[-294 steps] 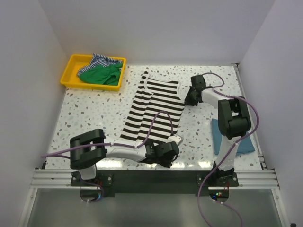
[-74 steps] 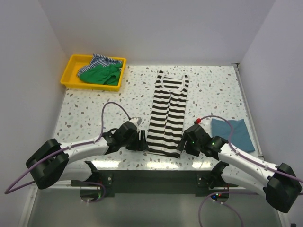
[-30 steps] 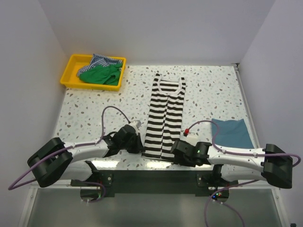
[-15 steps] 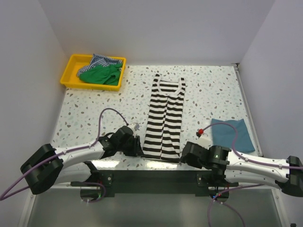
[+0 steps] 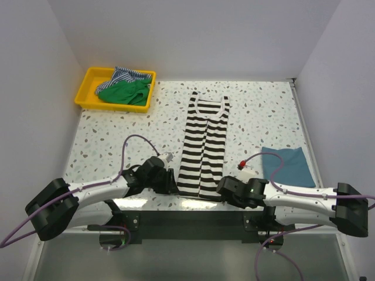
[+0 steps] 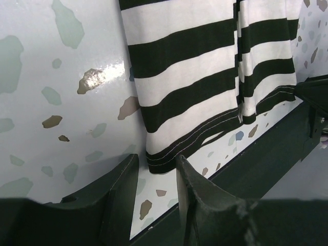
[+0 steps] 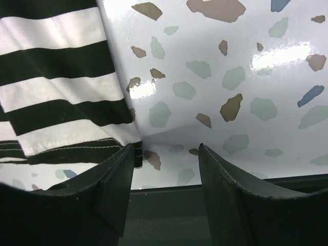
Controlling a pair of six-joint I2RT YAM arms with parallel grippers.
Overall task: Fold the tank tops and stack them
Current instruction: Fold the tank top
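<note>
The black-and-white striped tank top [image 5: 205, 146] lies flat mid-table, folded lengthwise into a narrow strip with its neck at the far end. My left gripper [image 5: 171, 182] is at the hem's left corner. In the left wrist view it [image 6: 156, 168] is open, with the hem corner [image 6: 159, 161] just beyond its tips and bare table between the fingers. My right gripper [image 5: 224, 188] is at the hem's right corner. It [image 7: 166, 154] is open too, and the hem [image 7: 77, 146] touches its left finger [image 7: 115, 177]. A folded teal-blue tank top [image 5: 287, 167] rests at the right.
A yellow tray [image 5: 88, 99] at the far left corner holds a green top [image 5: 126, 92] and a finely blue-striped top [image 5: 126, 75]. The table's dark front rail [image 6: 266, 164] runs just in front of both grippers. White walls close in the left, right and back.
My left gripper has opened and let go of the striped top's hem corner. The right gripper moved a long way from mid-table to the front edge. The striped top has stayed in place.
</note>
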